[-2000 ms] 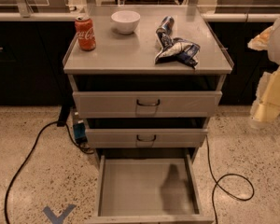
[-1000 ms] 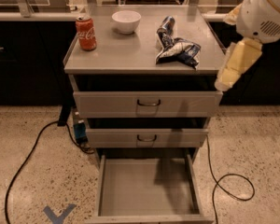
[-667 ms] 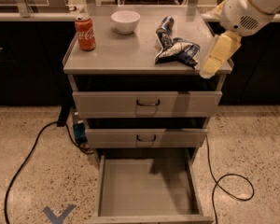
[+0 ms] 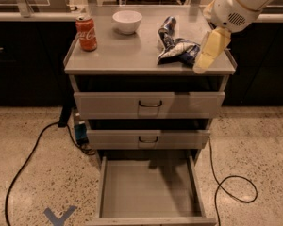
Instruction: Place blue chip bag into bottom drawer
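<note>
The blue chip bag (image 4: pixel 178 50) lies crumpled on the grey cabinet top (image 4: pixel 118 53), right of centre, dark blue with white patches. My gripper (image 4: pixel 202 64) hangs from the white arm (image 4: pixel 240 4) that comes in from the upper right. It sits just right of the bag, over the top's front right corner, and holds nothing. The bottom drawer (image 4: pixel 148 189) is pulled fully out below, a wide shallow grey tray with a bare floor. The two upper drawers (image 4: pixel 148 105) are partly out.
A red cola can (image 4: pixel 86 32) and a white bowl (image 4: pixel 127 21) stand on the left and middle of the cabinet top. Black cables (image 4: pixel 231 187) lie on the speckled floor on both sides. A blue tape mark (image 4: pixel 60 215) is at front left. Dark counters stand behind.
The arm has swung in from the far right and moved left. The gripper now sits next to the chip bag. The bag and drawers have not moved.
</note>
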Motion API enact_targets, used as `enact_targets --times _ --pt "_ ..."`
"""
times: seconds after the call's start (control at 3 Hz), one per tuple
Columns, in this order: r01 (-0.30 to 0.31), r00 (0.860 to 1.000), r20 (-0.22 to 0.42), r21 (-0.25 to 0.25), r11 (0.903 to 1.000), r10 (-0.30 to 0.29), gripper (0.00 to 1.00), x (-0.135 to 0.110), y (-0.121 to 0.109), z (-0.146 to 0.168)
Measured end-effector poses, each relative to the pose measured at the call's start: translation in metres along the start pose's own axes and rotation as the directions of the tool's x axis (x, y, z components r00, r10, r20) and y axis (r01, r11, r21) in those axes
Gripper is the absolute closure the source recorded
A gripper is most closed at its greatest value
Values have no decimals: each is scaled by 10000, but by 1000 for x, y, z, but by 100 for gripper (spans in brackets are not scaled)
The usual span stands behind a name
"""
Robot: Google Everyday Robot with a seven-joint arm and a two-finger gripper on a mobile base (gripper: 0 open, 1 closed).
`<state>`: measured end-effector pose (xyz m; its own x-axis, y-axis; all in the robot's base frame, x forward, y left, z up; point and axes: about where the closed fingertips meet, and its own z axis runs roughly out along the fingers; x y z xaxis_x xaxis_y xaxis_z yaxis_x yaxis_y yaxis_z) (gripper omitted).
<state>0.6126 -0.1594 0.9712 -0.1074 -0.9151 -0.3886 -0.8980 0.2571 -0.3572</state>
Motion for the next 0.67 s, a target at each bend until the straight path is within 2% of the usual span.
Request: enact_targets --times 0.33,0.67 --pt "163 9999 13 407 9990 -164 0 -3 -43 26" --pt "-353 9978 592 746 9966 309 0 4 -76 54"
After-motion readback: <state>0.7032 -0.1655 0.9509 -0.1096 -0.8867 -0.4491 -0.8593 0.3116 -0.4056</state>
